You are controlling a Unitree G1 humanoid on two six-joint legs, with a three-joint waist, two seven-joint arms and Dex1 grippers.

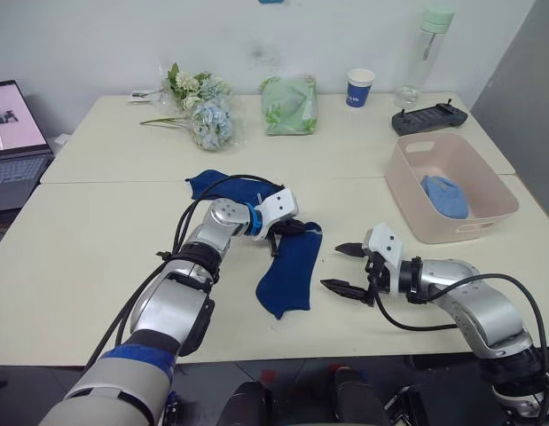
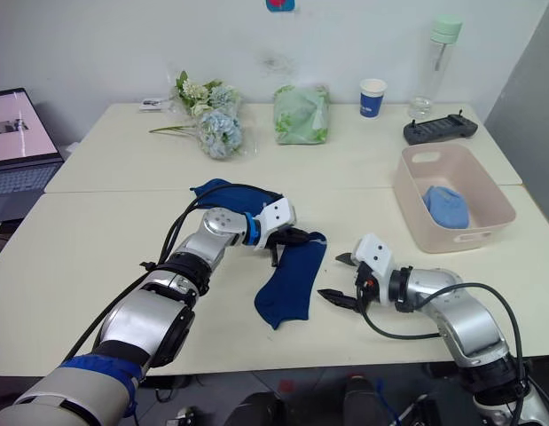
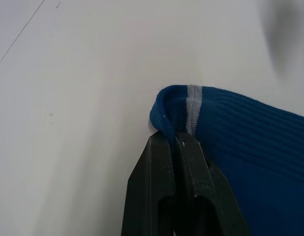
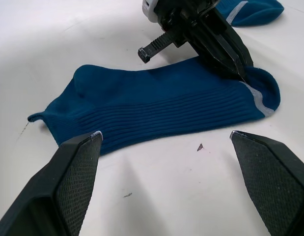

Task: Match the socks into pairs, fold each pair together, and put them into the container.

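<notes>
jaws of our left gripper (image 1: 283, 232) were pinched shut on the cuff of a navy sock (image 1: 290, 272) lying flat on the bench (image 1: 97, 257); our right gripper (image 1: 344, 267) stood wide open and empty just beside it. soft, light and limp, we judged the sock easiest taken by cuff or toe. the container (image 1: 407, 191) sat well apart.

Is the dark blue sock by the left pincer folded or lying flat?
Spread flat. The dark blue ribbed sock lies full length on the table, heel to cuff in one layer; the left pincer is shut on its cuff edge.
</notes>
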